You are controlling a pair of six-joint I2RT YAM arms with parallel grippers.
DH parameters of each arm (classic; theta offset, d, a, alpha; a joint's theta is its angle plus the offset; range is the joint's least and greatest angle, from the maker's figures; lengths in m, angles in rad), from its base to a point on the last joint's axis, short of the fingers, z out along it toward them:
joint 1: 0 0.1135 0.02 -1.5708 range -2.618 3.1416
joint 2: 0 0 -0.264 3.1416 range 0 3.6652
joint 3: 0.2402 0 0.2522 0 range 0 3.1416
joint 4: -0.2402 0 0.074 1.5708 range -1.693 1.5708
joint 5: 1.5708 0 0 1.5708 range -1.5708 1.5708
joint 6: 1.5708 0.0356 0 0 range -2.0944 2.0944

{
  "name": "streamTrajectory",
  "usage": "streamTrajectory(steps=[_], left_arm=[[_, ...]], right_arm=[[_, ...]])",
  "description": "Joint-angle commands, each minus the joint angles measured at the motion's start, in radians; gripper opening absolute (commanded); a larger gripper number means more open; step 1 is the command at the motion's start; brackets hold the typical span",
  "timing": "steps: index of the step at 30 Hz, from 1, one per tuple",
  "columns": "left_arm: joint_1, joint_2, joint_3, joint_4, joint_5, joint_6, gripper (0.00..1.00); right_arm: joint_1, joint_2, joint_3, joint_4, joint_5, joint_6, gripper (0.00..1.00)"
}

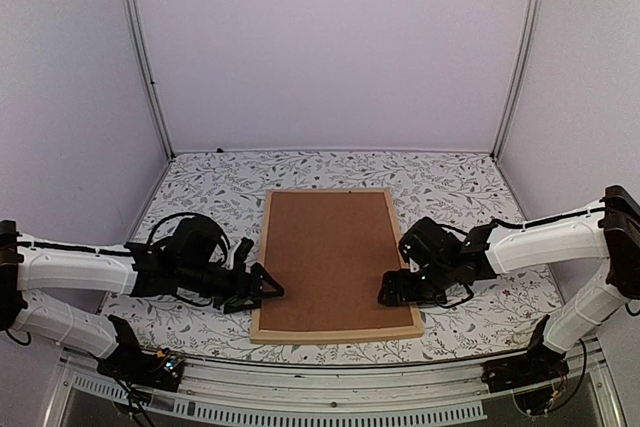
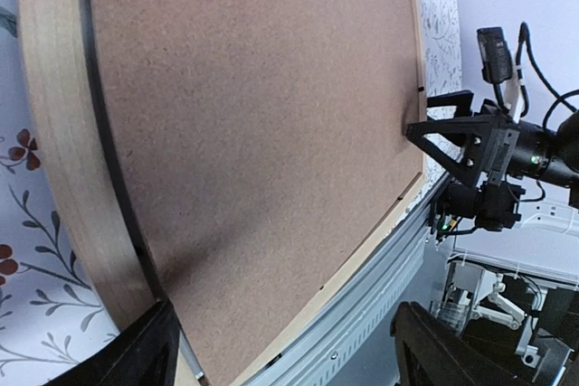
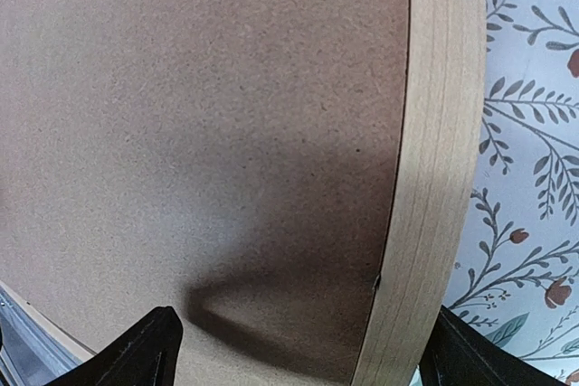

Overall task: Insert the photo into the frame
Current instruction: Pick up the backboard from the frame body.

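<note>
- Frame [image 1: 262,259] lies flat on the floral surface [image 1: 200,187] between the two arms, its long sides running away from the bases. A brown backing board [image 1: 335,257] fills its opening, so whatever sits beneath cannot be seen.
- Top view: both forearms reach in low and nearly level from the sides. The left end effector [image 1: 270,285] points at the left bar near the near corner. The right end effector [image 1: 392,287] points at the right bar opposite it. Both have their fingers spread. Whether either touches the wood is hard to judge from here.
- Left wrist view: the two dark fingers [image 2: 136,354] are cut off at the bottom edge and stand wide apart, with the left bar [image 2: 63,178] and board [image 2: 262,133] filling the space ahead of them. Only this view shows the other end effector [image 2: 470,137] head-on across the board, its fingers parted at the far bar.
- Right wrist view: the spread fingers [image 3: 145,350] are again cropped at the bottom edge, one over the board [image 3: 199,133], the other beyond the right bar [image 3: 434,178] above the surface [image 3: 534,178]. They grip nothing.
</note>
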State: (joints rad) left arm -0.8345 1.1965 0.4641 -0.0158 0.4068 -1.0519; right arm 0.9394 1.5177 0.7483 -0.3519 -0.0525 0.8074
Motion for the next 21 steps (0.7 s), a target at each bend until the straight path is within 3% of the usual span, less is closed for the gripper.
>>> streamTrajectory(steps=[1, 21], left_arm=[[-0.008, 0.007, 0.005, 0.361, 0.122, -0.036, 0.83], [0.014, 0.083, -0.160, 0.759, 0.153, -0.311, 0.77]], right_arm=[[0.025, 0.018, -0.001, 0.172, -0.161, 0.017, 0.92], [0.044, 0.063, -0.026, 0.240, -0.176, 0.054, 0.92]])
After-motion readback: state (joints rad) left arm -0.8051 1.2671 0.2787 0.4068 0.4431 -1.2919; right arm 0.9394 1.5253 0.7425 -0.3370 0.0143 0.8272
